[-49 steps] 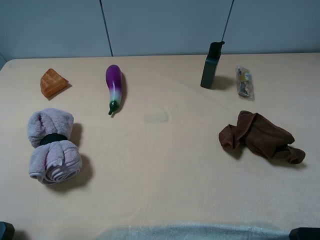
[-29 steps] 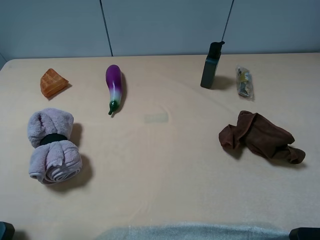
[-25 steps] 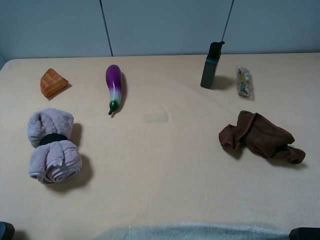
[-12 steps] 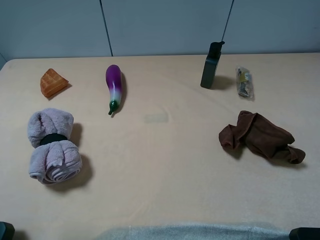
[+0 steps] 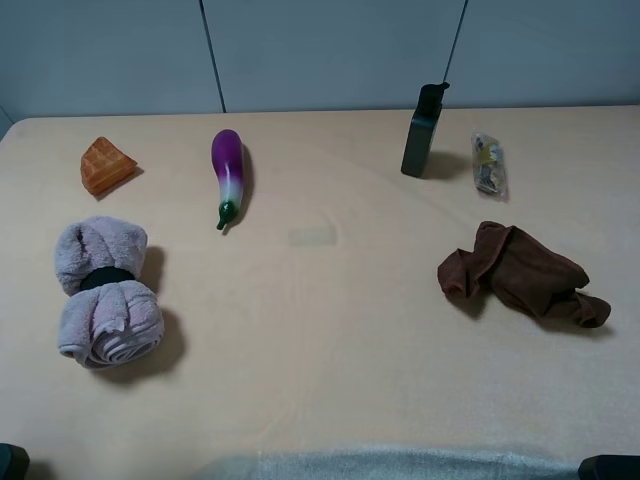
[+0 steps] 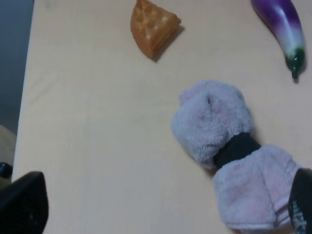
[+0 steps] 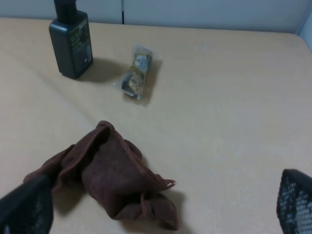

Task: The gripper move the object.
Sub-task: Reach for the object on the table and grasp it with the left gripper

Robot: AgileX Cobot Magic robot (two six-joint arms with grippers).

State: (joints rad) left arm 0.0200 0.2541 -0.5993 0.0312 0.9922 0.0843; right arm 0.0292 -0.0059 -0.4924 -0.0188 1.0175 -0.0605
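Note:
A purple eggplant point(image 5: 228, 175) lies at the back left of the table point(image 5: 330, 330), and shows in the left wrist view point(image 6: 282, 24). A rolled lilac towel with a black band point(image 5: 105, 292) lies at the front left. A crumpled brown cloth point(image 5: 522, 274) lies at the right. My left gripper point(image 6: 161, 212) is open and empty, its fingers point(image 6: 23, 204) wide apart, hovering near the towel point(image 6: 229, 151). My right gripper point(image 7: 161, 207) is open and empty, well short of the brown cloth point(image 7: 105, 178).
An orange waffle wedge point(image 5: 106, 165) lies at the far left. A dark bottle point(image 5: 422, 132) stands at the back right, with a small wrapped packet point(image 5: 488, 163) beside it. Dark arm parts show at the bottom corners point(image 5: 608, 466).

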